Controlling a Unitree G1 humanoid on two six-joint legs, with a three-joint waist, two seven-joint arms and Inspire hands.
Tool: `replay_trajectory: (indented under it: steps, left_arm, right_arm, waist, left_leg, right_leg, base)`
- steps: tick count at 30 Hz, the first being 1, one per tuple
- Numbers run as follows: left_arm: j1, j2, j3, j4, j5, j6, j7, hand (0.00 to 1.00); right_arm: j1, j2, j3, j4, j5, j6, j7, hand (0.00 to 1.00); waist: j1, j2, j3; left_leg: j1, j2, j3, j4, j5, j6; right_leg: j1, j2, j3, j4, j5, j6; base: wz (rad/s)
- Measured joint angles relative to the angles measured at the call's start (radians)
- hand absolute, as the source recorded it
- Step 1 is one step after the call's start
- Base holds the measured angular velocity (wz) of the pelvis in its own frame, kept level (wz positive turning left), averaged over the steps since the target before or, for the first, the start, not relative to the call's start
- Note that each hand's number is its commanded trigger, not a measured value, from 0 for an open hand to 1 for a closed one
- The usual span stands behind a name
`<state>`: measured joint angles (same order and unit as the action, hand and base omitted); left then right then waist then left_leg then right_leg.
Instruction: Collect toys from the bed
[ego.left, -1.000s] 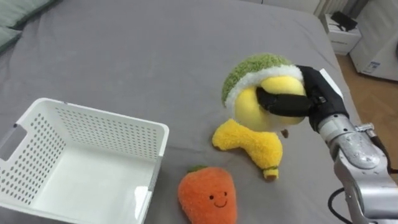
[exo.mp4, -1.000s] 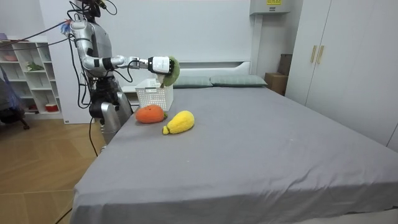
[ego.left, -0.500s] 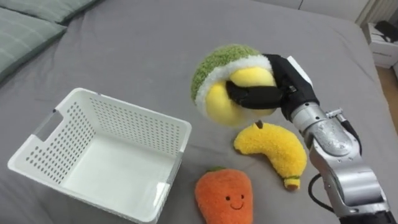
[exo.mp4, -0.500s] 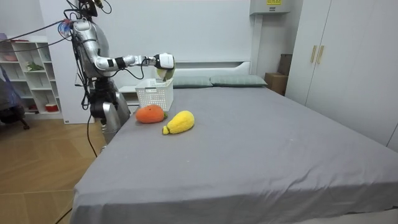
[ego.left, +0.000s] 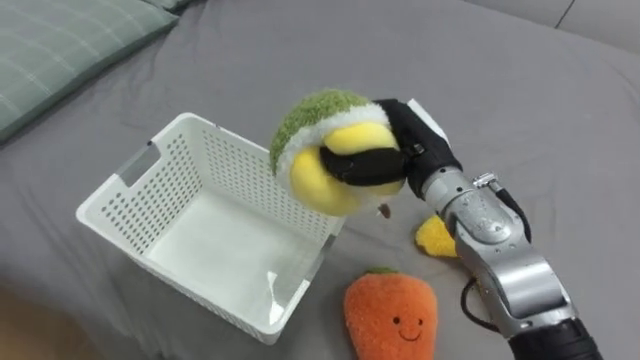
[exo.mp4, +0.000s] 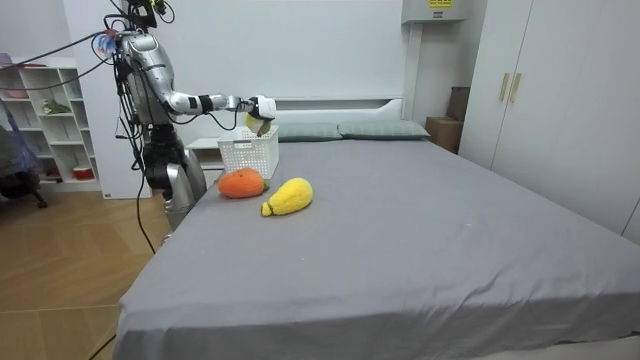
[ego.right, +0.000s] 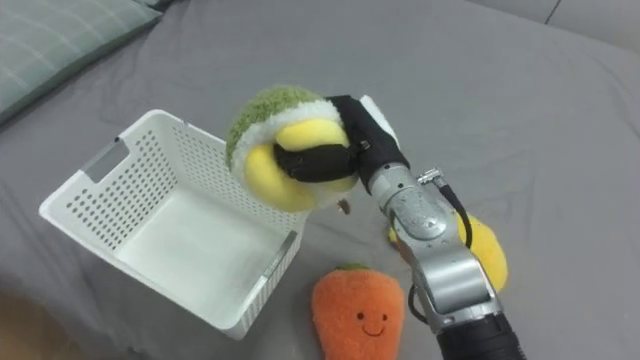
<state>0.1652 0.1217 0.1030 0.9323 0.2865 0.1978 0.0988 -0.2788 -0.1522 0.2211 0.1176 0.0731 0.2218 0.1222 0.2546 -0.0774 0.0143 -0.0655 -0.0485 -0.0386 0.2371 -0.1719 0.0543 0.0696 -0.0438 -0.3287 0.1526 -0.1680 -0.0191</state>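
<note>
Yellow-and-green round plush toy (ego.left: 320, 150) up in the air, the right robot hand (ego.left: 412, 150) wrapped round it, dark fingers (ego.left: 362, 168) curled across its yellow side! It hangs over the right-hand rim of the white perforated plastic basket (ego.left: 140, 195) on the grey bed (ego.left: 520, 90). Orange plush carrot (ego.left: 392, 320) and yellow plush banana (ego.left: 435, 236) lie beside the basket.

The round plush (ego.left: 330, 160), yellow with a green fuzzy cap and a white band, is held off the bed (ego.left: 520, 110) above the right rim of the white perforated basket (ego.left: 128, 190), with the right hand (ego.left: 395, 160) curled round it. The orange carrot (ego.left: 392, 318) lies face up just right of the basket. The yellow banana (ego.right: 485, 250) lies just beyond it, partly hidden.
</note>
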Motion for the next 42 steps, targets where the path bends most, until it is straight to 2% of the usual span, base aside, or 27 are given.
replay_trajectory:
  steps: [1, 2, 8, 13, 20, 32, 42]
  left_arm:
    - [-0.001, -0.001, 0.0, 0.0, 0.0, 0.0, 0.0, 0.0]
    - [-0.001, -0.001, 0.0, 0.0, 0.0, 0.0, 0.0, 0.0]
    - [-0.003, -0.002, -0.009, 0.0, 0.0, 0.0, 0.003, 0.0]
    - [-0.003, -0.004, -0.009, 0.004, 0.0, 0.003, 0.008, 0.0]
    - [-0.01, -0.018, -0.009, 0.005, 0.0, 0.004, 0.009, 0.0]
    - [-0.02, -0.018, -0.009, 0.01, -0.002, 0.001, 0.007, 0.0]
    - [-0.019, -0.018, -0.008, 0.012, -0.008, -0.008, 0.007, 0.0]
  right_arm:
    - [-0.006, 0.003, 0.005, 0.014, -0.001, 0.0, -0.001, 0.35]
    - [-0.025, 0.005, 0.023, 0.045, -0.007, 0.0, -0.005, 0.0]
    - [-0.058, 0.009, 0.042, 0.122, -0.017, -0.001, -0.033, 0.0]
    - [-0.066, 0.009, 0.043, 0.17, -0.016, -0.003, -0.066, 0.0]
    - [-0.066, 0.008, 0.073, 0.215, -0.021, -0.002, -0.079, 0.0]
    - [-0.066, 0.0, 0.073, 0.238, -0.017, -0.003, -0.079, 0.0]
    - [-0.066, -0.003, 0.053, 0.236, -0.028, -0.015, -0.1, 0.0]
  waist:
    - [0.001, 0.0, -0.0002]
    - [0.002, -0.001, -0.0002]
    - [0.028, -0.003, 0.0001]
    - [0.029, -0.008, 0.0007]
    - [0.03, -0.008, 0.0004]
    - [0.032, -0.004, 0.002]
    - [0.019, -0.001, 0.0003]
  left_leg:
    - [0.001, 0.0, -0.001, 0.0, 0.001, 0.0]
    - [0.002, -0.001, -0.002, 0.0, 0.002, 0.001]
    - [0.0, -0.006, -0.012, -0.006, 0.011, 0.004]
    - [-0.007, -0.015, -0.029, -0.016, 0.021, 0.006]
    - [-0.01, -0.017, -0.029, -0.016, 0.022, 0.009]
    - [-0.009, -0.018, -0.028, -0.015, 0.023, 0.009]
    - [0.003, -0.016, -0.021, -0.017, 0.023, 0.009]
  right_leg:
    - [0.0, -0.001, -0.003, 0.0, 0.0, 0.0]
    - [0.0, -0.001, -0.005, 0.0, 0.001, 0.001]
    - [0.0, -0.007, -0.022, 0.0, 0.001, 0.003]
    - [-0.003, -0.013, -0.041, -0.001, 0.002, 0.005]
    - [-0.005, -0.015, -0.04, -0.001, 0.004, 0.009]
    - [-0.005, -0.01, -0.038, -0.001, 0.004, 0.009]
    - [0.001, -0.009, -0.022, 0.0, 0.004, 0.009]
  base:
    - [0.05]
    - [0.08]
    - [0.07]
    - [0.12]
    - [0.0]
    - [0.0]
    - [-0.01]
